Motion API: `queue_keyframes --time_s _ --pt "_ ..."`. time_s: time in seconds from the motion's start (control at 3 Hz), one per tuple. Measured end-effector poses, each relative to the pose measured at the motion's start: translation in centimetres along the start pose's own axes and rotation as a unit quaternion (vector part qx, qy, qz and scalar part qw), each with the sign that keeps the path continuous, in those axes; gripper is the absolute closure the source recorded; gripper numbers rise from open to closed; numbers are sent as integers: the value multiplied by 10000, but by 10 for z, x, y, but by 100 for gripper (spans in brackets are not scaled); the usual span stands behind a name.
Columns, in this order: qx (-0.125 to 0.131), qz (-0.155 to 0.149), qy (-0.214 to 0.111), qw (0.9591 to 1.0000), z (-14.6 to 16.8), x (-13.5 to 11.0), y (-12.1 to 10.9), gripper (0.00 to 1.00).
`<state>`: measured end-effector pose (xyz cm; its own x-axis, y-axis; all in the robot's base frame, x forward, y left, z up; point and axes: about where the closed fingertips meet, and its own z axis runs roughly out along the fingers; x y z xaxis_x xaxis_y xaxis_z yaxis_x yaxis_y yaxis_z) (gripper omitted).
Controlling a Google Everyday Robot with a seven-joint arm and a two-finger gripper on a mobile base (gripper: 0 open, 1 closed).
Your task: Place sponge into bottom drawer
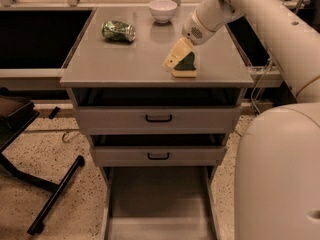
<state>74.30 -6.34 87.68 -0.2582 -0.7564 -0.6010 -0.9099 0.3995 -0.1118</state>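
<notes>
The sponge [185, 66], yellow with a dark green scrub layer, sits near the front right of the grey cabinet top [125, 59]. My gripper [176, 55] comes down from the upper right and is right at the sponge, hovering open above it. The bottom drawer [160, 204] is pulled out toward me below the cabinet, a long plain grey tray with nothing showing in it.
A dented green can [118, 31] lies at the back left of the top and a white bowl [163, 10] stands at the back. Two shut drawers with black handles [158, 118] sit above the open one. A black chair base [45, 184] stands left. My own body [280, 174] fills the right.
</notes>
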Motion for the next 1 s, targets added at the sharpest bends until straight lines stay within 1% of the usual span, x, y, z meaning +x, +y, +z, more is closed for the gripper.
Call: queue_keyframes --time_s 0.33,1.0 --pt "16 15 36 10000 8 0 -7 0" --pt "-12 184 91 9998 21 13 -17 0"
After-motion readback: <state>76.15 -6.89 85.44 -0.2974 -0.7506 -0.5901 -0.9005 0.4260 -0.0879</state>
